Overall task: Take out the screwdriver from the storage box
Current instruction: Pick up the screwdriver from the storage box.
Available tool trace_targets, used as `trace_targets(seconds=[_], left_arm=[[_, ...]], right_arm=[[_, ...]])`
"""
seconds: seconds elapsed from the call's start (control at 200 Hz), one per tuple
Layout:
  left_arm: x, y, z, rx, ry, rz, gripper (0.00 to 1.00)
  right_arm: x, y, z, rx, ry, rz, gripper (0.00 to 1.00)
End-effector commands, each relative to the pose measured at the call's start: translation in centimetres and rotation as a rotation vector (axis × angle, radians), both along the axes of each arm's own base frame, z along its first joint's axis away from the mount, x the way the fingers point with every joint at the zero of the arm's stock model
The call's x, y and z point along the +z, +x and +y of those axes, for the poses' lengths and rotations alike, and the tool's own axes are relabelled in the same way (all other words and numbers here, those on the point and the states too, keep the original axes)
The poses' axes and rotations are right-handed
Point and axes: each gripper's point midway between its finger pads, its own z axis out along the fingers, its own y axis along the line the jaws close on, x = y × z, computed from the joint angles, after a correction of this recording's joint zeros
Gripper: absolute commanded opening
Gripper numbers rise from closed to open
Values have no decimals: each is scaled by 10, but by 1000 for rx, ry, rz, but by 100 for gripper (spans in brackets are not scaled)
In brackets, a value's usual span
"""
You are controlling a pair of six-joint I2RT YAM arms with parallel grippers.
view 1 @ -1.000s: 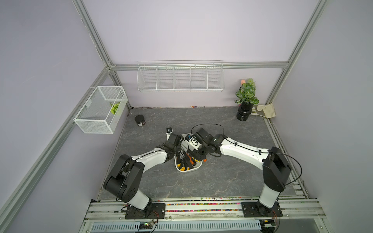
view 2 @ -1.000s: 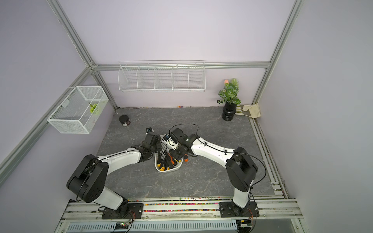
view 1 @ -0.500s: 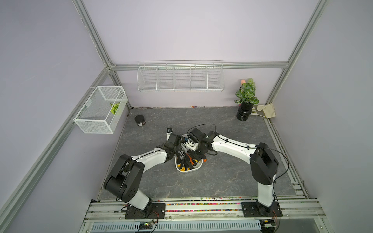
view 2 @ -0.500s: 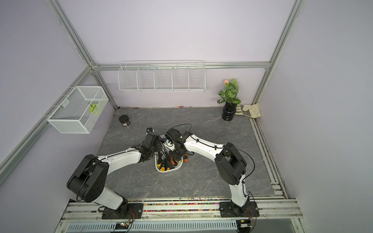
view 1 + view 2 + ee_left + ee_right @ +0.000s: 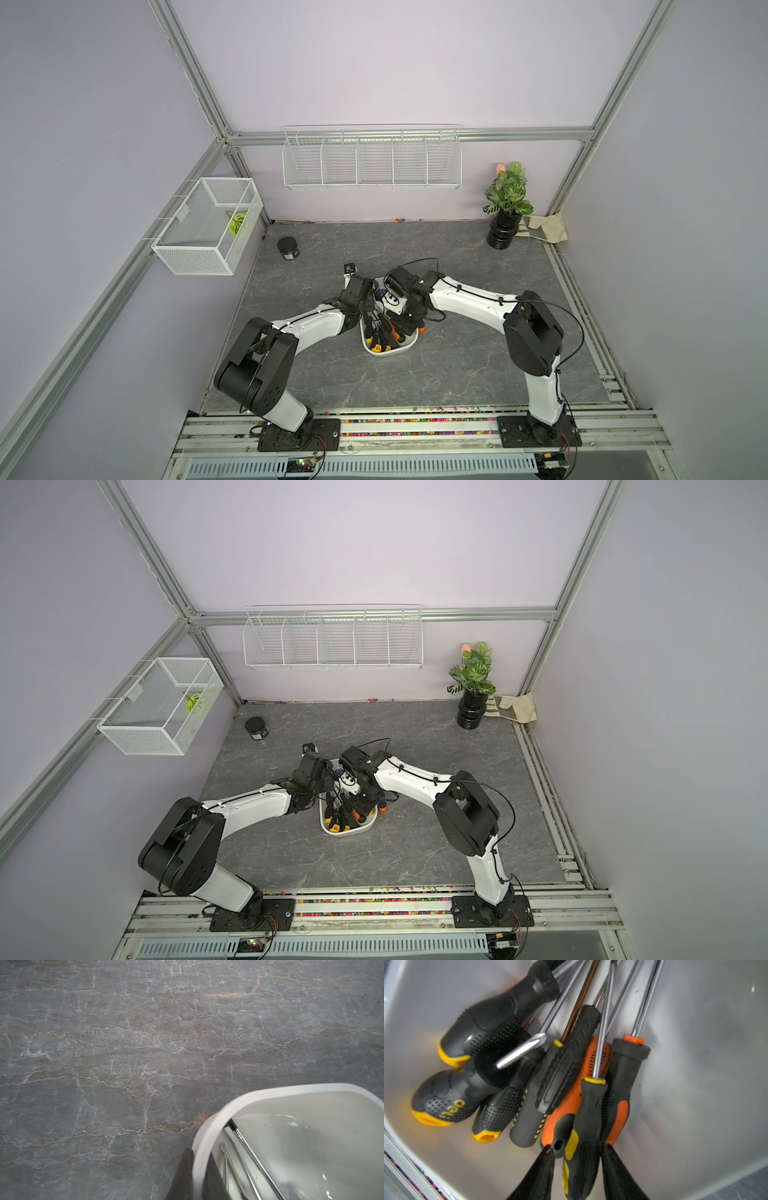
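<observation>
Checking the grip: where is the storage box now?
In both top views the storage box sits at the table's centre, between the left arm and right arm; the left pincer is shut on its rim.

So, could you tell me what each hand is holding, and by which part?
The left hand grips the storage box by its rim. The right hand straddles the handle of the black-and-yellow screwdriver, with a gap on one side: not yet held.

A stubby black-yellow screwdriver handle reads "deli" (upside down).
</observation>
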Motion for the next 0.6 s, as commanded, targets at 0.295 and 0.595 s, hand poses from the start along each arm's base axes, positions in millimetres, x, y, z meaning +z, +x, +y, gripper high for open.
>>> trace_targets(seconds=[0.295, 0.595], left_arm=[[7, 8, 3, 14, -13, -13, 0], [5, 8, 5, 18, -11, -7, 0]], right_arm=[[-12, -1, -13, -28, -24, 87, 29], [2, -6, -2, -21, 33, 105, 5]])
